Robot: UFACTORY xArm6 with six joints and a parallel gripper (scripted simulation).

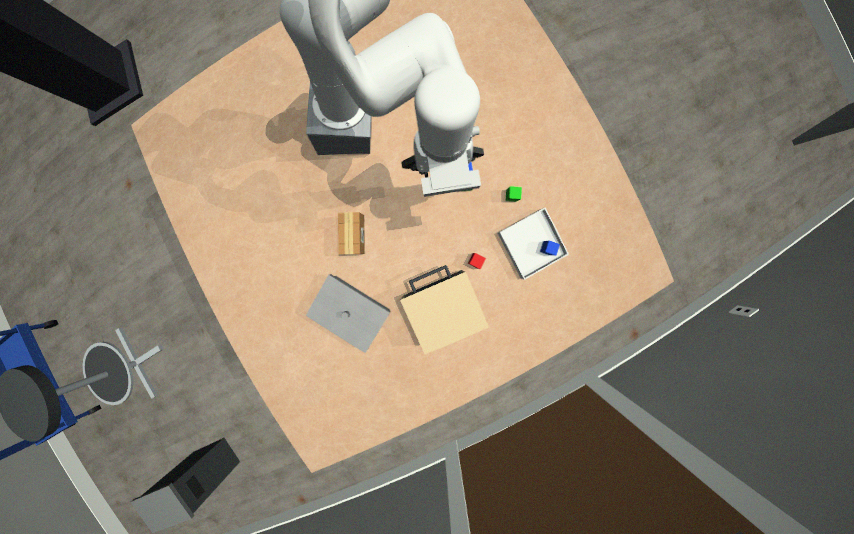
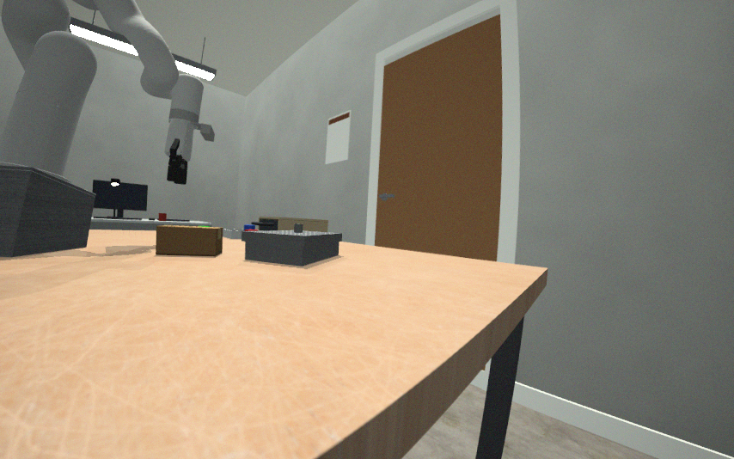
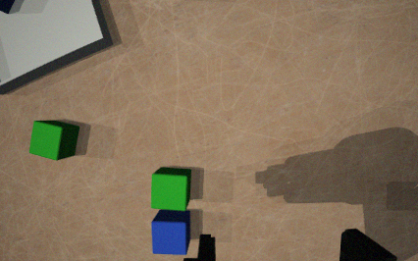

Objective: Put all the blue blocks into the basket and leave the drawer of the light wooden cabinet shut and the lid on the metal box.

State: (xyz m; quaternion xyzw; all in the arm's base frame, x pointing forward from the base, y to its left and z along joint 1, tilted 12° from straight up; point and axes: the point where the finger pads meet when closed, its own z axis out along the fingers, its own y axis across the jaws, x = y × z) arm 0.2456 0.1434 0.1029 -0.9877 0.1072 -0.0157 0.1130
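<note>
Pale orange-tan wood made up the tabletop [image 1: 264, 398] [image 2: 187, 342] [image 3: 272, 83]. The gripper [image 1: 442, 159] [image 2: 176, 171] [image 3: 278, 250] was open above it, gripping nothing. One blue block [image 1: 550, 248] sat inside the white basket [image 1: 523, 242] [image 3: 51, 41]; another blue block [image 3: 170, 236] stood beside a green block [image 3: 170, 190]. No writing was legible.

White arm bent, end effector [image 1: 442, 162] [image 2: 176, 171] [image 3: 277, 250] pointing down, fingers apart.

Arm [image 1: 410, 63] [image 2: 45, 108]: showing smooth, rounded white links, looking grey from the side. Wrist: carrying a pale boxy attachment [image 1: 450, 180] [image 2: 206, 131]. Tool [image 1: 443, 159] [image 2: 177, 169] [image 3: 278, 249]: displaying black, angular fingers. Base [image 1: 341, 144] [image 2: 21, 213]: presenting dark grey, blocky faces; bolts dotting the pale ring above.
</note>
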